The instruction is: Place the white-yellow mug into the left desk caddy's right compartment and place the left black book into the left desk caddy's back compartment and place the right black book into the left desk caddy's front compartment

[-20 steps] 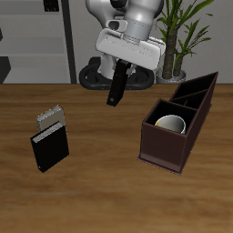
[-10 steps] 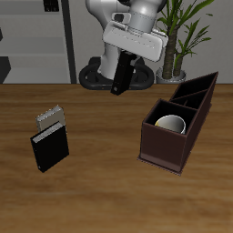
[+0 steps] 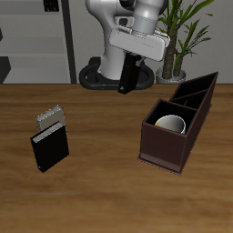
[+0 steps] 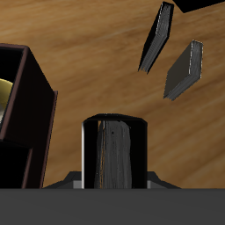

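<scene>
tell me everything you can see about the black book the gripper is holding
The held black book is a thin, dark, hard-looking rectangle with a greyish page edge showing in the wrist view. It hangs roughly upright, slightly tilted, clamped in the gripper, well above the table and touching nothing else. It sits back from the left desk caddy, not yet over any compartment.

glossy white arm (image 3: 123, 18), rounded casings

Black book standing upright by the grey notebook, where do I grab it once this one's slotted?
Come straight down over the black book and close across its narrow width, on the two covers. It stands upright; the end toward the grey notebook looks crowded, so grip nearer the table's front edge.
</scene>
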Available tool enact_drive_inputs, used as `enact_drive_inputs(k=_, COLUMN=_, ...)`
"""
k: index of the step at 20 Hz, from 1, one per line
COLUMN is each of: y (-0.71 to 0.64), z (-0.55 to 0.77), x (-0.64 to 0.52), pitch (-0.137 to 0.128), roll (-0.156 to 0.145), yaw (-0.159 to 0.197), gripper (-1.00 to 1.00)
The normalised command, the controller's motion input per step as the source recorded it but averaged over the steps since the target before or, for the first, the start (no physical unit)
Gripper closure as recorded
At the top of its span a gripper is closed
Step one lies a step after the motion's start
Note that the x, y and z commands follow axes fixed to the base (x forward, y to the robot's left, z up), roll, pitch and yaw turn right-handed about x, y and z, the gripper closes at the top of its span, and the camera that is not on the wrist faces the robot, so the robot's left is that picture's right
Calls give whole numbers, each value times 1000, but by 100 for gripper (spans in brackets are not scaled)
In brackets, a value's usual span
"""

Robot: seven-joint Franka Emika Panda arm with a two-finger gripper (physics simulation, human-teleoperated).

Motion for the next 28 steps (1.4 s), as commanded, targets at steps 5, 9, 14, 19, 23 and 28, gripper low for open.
enact_drive_inputs(k=5, y=267, z=-233, x=-264, pitch=20, roll=47, yaw=-20, gripper=100)
enact_drive_inputs(k=9, y=393, z=-15, x=-333, pitch=-19, roll=129, yaw=25, gripper=100)
enact_drive_inputs(k=14, y=326, z=165, x=-20, pitch=-28, roll=77, yaw=30, gripper=100)
enact_drive_inputs(k=19, y=222, z=148, x=104, pitch=-18, roll=33, yaw=20, gripper=100)
enact_drive_inputs(k=23, y=144, z=189, x=96, pitch=-33, roll=-14, yaw=15, gripper=100)
enact_drive_inputs(k=28, y=273, z=76, x=141, pitch=10, roll=42, yaw=18, gripper=100)
